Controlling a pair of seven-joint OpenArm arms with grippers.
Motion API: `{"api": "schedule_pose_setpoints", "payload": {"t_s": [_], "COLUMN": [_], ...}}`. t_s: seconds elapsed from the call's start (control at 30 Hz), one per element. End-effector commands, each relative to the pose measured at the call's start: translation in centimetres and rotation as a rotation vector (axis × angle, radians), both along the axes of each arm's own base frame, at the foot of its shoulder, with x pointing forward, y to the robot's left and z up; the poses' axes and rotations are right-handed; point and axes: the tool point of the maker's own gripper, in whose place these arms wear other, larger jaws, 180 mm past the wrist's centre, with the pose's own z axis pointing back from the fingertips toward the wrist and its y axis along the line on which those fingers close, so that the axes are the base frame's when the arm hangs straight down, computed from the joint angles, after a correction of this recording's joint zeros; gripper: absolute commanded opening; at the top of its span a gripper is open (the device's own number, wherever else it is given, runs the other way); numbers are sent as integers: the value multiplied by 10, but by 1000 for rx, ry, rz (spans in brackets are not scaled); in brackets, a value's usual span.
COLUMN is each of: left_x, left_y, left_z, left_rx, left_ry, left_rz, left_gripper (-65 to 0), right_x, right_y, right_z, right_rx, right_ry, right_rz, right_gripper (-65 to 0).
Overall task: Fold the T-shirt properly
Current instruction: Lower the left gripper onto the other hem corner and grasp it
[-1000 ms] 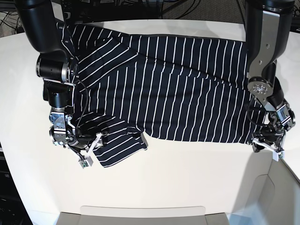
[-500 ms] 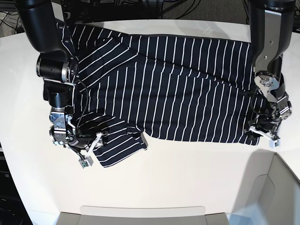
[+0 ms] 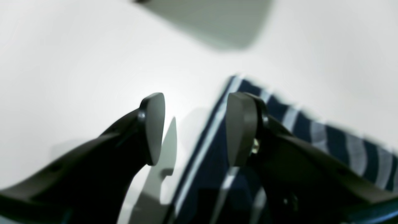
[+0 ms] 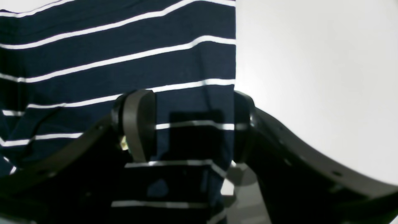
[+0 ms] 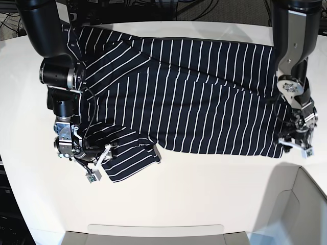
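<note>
A dark navy T-shirt (image 5: 179, 97) with thin white stripes lies spread across a white bench (image 5: 194, 189), seen from above. Its body fills the far and middle part of the surface, with some diagonal wrinkles. One short sleeve is bunched near the front at the view's left, where a flap of fabric juts toward the front edge.

The right claw (image 5: 97, 153) sits low at that sleeve on the view's left. In its wrist view the right claw (image 4: 192, 124) has its jaws standing wide apart, one finger (image 4: 138, 124) over the striped cloth and the other beyond the straight fabric edge, over bare bench. The cloth runs between the jaws, which do not pinch it.

The left claw (image 5: 299, 140) is at the shirt's hem corner on the view's right. Its wrist view is blurred, but the left claw (image 3: 194, 127) is plainly spread wide, one finger (image 3: 154, 124) over bare white surface and the other over the striped hem. Whether that finger touches the cloth cannot be told.

The shirt's front hem runs roughly straight from sleeve to corner. In front of it lies a broad strip of bare bench. A pale grey rim (image 5: 153, 235) borders the bench along the front and at the right corner.
</note>
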Motion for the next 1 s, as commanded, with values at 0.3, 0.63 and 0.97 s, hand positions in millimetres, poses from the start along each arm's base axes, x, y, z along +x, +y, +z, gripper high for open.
{"api": "schedule_pose_setpoints", "payload": {"t_s": [0.3,0.63,0.97], "left_x": [9,12,15], "left_y": [-21,-36,-46], "left_z": [-1,0,-2], "left_rx": [-84,-125,-134], "left_ry": [-25,-39,-39], "left_rz": [-72,-135,-143], "left_gripper": [-328,-332,-521], "right_x": [20,21,24], "right_y": [-2,0,4], "right_z": [26,27,30], "right_rx": [11,12,16], "right_ry": [-72,-73,-81], "right_rz": [-7,-4,0], "right_gripper": [-295,-295,-297]}}
